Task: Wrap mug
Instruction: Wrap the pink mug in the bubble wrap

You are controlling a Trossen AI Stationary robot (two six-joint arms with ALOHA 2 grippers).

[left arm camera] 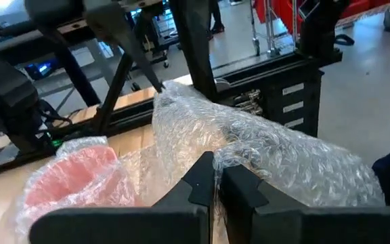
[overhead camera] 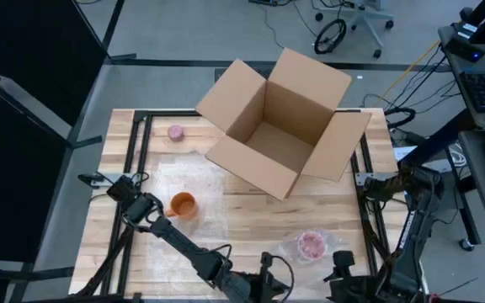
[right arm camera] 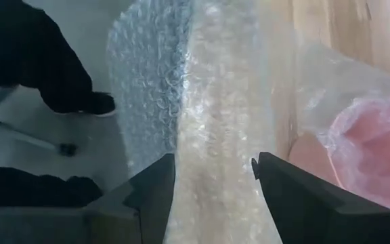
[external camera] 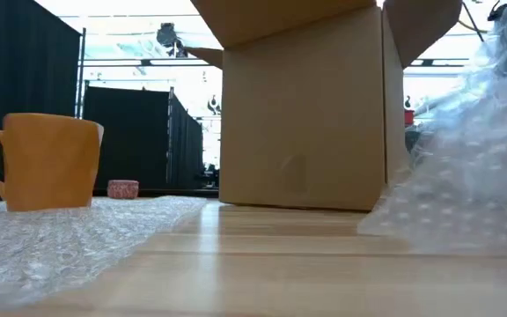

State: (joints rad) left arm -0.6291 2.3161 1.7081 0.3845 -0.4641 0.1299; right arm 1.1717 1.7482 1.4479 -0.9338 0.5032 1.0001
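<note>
High view — open cardboard box (overhead camera: pixel 280 126) empty; pink mug (overhead camera: pixel 311 245) sits inside bubble wrap (overhead camera: pixel 297 249).

I found no text, label, brand, number or sign that I could read in any view. The cardboard box (external camera: pixel 311 114) carried only a faint embossed mark on its side in the low view, too dim for me to make out.

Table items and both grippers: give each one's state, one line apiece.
cardboard box: open, flaps spread.
orange mug: upright on flat bubble wrap sheet, unwrapped.
pink mug: bundled in bubble wrap.
pink roll: lying alone.
left gripper: shut.
right gripper: open over bubble wrap.
</note>
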